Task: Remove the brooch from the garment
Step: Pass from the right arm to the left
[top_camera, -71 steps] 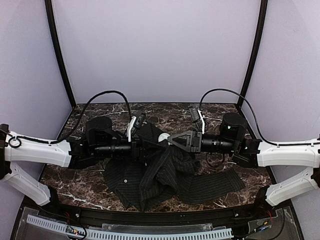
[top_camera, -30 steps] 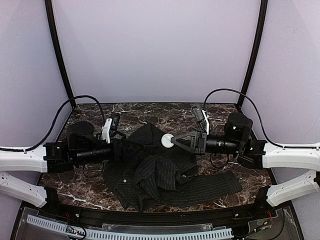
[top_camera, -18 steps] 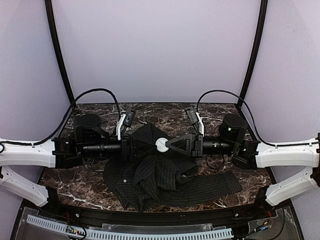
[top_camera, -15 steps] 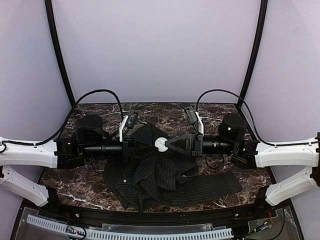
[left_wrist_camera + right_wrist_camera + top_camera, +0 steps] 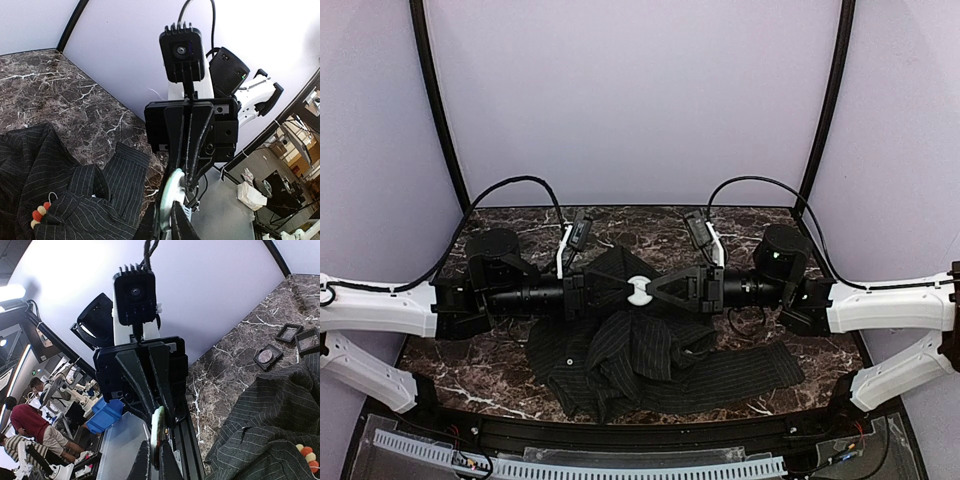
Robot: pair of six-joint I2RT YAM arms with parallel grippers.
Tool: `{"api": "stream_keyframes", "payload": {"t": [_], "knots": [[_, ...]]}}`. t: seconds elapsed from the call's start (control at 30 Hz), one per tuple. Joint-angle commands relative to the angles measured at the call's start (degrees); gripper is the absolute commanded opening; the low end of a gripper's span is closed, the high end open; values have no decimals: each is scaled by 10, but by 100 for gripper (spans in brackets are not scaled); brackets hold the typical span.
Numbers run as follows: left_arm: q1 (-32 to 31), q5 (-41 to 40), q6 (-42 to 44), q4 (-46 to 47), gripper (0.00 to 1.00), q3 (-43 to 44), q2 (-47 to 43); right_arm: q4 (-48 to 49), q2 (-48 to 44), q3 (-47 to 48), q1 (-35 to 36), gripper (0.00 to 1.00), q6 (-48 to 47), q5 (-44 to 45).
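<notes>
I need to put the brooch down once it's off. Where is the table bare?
Bare marble table runs along the back wall behind the garment, and at the front-left corner beside it. The middle is crowded: left gripper and right gripper meet on a white disc over the cloth.

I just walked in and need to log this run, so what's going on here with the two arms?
The right arm's jaws are shut on a white round disc, held over the dark pinstriped garment that lies on the marble table. The left arm's jaws look closed on the disc's opposite edge. The small brooch of red, orange and white beads sits on the garment, untouched.
</notes>
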Motion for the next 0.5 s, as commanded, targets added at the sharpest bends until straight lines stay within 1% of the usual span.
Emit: {"api": "stream_keyframes", "payload": {"t": [0.0,0.1,0.2,0.3,0.47], "knots": [[-1,6,-6,27,2,-13,2,2,3,13,5,3,-5,3],[-1,5,-7,31,1,-14,2,-4,3,14,6,8,-9,5],[-1,4,-8,33,1,-15,2,-18,3,20,8,16,-19,10],[-1,2,-9,36,1,-15,3,-40,3,28,12,22,-33,18],[-1,3,-11,38,1,-15,4,-48,2,30,16,24,-38,26]]}}
